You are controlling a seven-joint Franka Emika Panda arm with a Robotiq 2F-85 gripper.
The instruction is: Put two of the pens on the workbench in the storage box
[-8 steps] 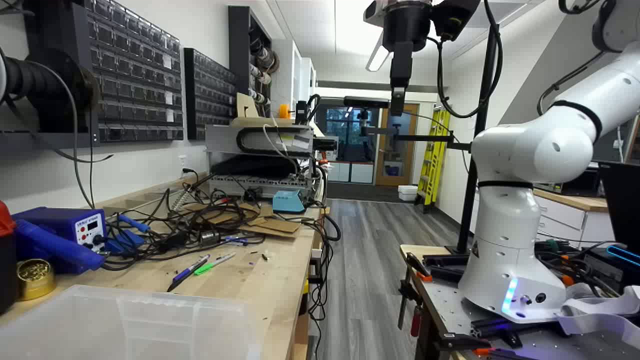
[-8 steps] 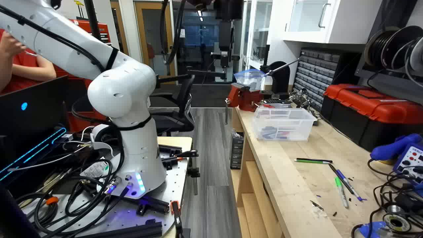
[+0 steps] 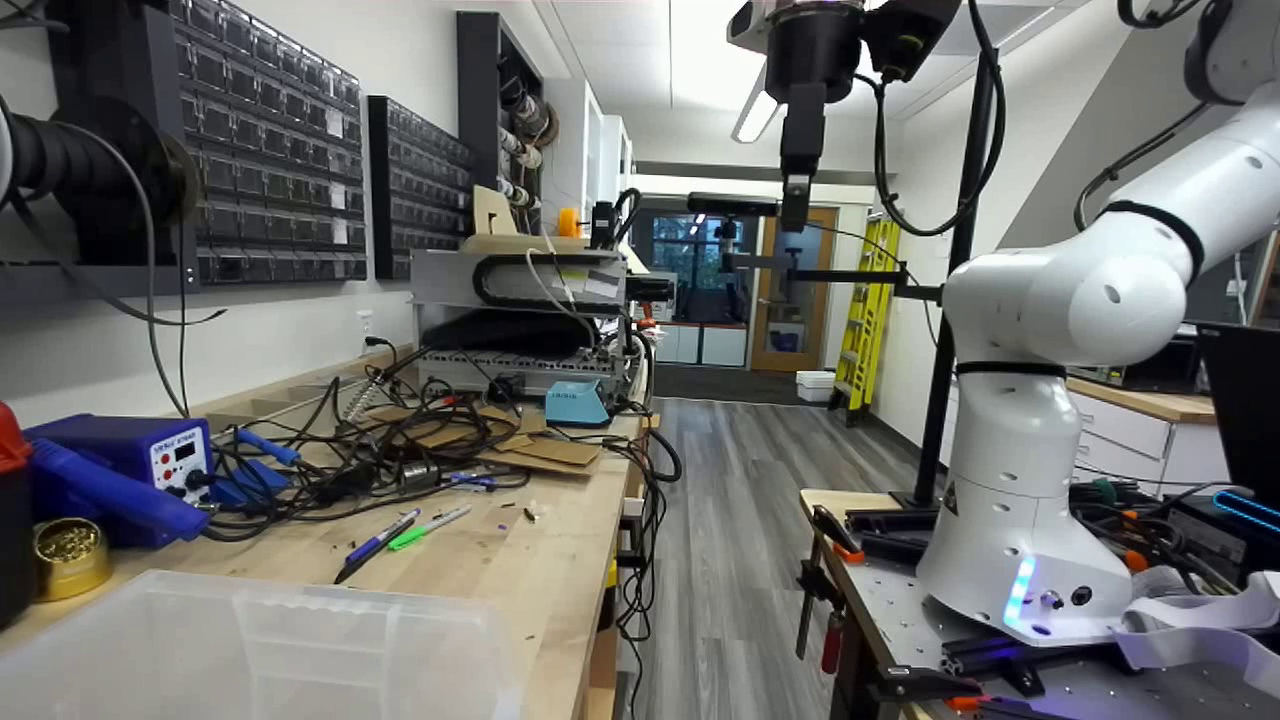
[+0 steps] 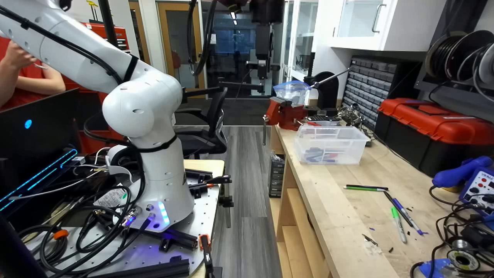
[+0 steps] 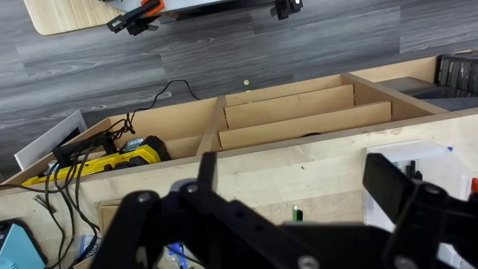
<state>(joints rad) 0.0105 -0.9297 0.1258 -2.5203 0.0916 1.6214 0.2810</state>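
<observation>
A toolbox [image 4: 434,131] and cables [image 3: 370,462] are crowding the desk [image 4: 335,208], pens [image 4: 399,224] are lying between cables and the box [image 4: 349,150], and I am hovering, my tool [image 5: 293,170] spread wide, gripping nothing

Pointing the hand [image 5: 295,175] straight down, holding its fingers [image 5: 386,185] well apart; in both exterior views, standing on a base [image 3: 1030,545] lower and well aside from the hand, leaning the upper arm [image 4: 92,48] up and away from it.
</observation>
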